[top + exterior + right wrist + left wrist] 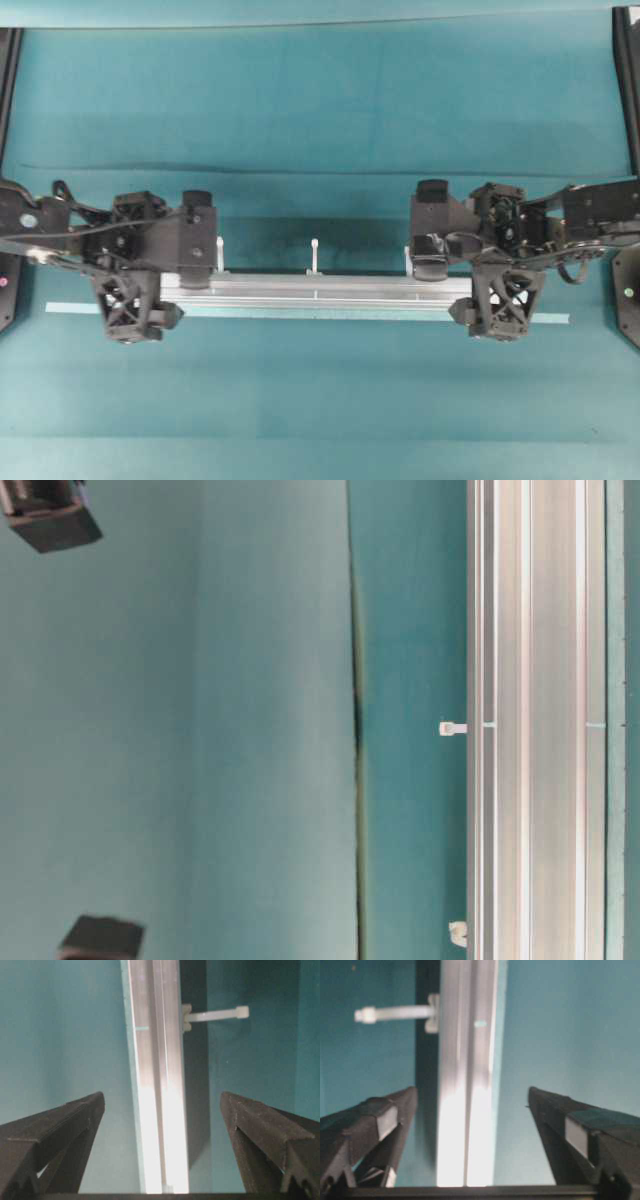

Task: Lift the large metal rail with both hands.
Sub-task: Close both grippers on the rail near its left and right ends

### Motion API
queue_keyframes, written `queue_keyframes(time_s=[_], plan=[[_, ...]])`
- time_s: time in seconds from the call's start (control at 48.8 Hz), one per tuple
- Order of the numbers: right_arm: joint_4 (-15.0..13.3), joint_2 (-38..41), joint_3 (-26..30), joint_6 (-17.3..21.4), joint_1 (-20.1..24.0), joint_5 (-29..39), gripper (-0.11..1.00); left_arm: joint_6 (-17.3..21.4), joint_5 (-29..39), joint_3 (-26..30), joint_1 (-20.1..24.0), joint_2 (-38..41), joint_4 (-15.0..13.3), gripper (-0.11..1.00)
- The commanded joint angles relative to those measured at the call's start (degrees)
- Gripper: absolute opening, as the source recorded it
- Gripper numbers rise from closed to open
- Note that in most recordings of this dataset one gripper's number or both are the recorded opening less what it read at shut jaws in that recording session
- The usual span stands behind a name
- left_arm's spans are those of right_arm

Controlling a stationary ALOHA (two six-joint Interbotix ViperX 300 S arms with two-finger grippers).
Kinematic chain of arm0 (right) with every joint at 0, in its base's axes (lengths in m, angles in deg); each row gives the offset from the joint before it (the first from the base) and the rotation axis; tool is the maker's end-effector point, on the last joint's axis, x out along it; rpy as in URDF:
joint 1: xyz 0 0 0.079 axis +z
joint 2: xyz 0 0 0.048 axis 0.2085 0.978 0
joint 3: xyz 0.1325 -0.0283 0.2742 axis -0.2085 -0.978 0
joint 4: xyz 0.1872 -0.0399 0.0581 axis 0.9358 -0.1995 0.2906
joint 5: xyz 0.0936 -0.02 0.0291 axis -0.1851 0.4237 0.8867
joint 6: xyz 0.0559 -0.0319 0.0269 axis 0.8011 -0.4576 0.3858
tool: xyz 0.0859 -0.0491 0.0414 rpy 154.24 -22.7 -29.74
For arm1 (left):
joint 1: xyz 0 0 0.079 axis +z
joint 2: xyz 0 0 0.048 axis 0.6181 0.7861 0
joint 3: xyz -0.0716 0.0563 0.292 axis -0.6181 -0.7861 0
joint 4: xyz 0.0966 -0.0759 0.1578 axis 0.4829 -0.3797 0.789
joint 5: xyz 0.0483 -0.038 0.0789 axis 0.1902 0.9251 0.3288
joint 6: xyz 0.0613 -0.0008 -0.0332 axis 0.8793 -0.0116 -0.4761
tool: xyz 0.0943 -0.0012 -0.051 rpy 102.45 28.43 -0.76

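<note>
The rail [320,293] lies flat on the teal table [320,100], a little below the middle of the overhead view, running from left to right. It is long, silver and shiny, with grooves down its length. Three small white pegs stand along its upper edge; the middle peg [314,256] is in the middle of the frame. A thin pale strip [540,319] lies just below the rail and sticks out past both of its ends. The left hand [150,272] is over the left end of the rail, and the right hand [470,270] is over the right end. Both hands are spread wide and hold nothing. In the left wrist view the rail [465,1085] runs up the middle of the frame, with one black finger [375,1125] at lower left and the other at lower right, both clear of the metal. The right wrist view shows the same: the rail [157,1085] passes between the two dark fingers [60,1130], and there is teal table on each side of it. No words, labels or brand names can be read on anything.
</note>
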Motion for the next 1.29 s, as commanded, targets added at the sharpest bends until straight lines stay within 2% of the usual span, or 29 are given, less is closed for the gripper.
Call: queue_keyframes(time_s=[0.0, 0.205, 0.676, 1.27], plan=[[0.00, 1.49, -0.35, 0.18, 0.09, -1.67, 0.96, 0.00, -1.76, 0.44, 0.53, 2.20, 0.00, 0.99], [0.00, 4.04, -1.93, 0.18, 0.44, -6.68, 0.96, 0.79, -4.39, 0.44, 1.76, 6.33, 0.09, 0.99], [0.00, 9.76, -3.87, 0.18, 0.53, -11.87, 0.96, 0.88, -10.11, -0.09, 1.76, 11.87, 0.09, 0.99], [0.00, 11.60, -5.98, 0.26, 0.26, -16.96, 0.96, 0.70, -11.95, -0.70, 1.41, 13.18, 0.09, 0.99]])
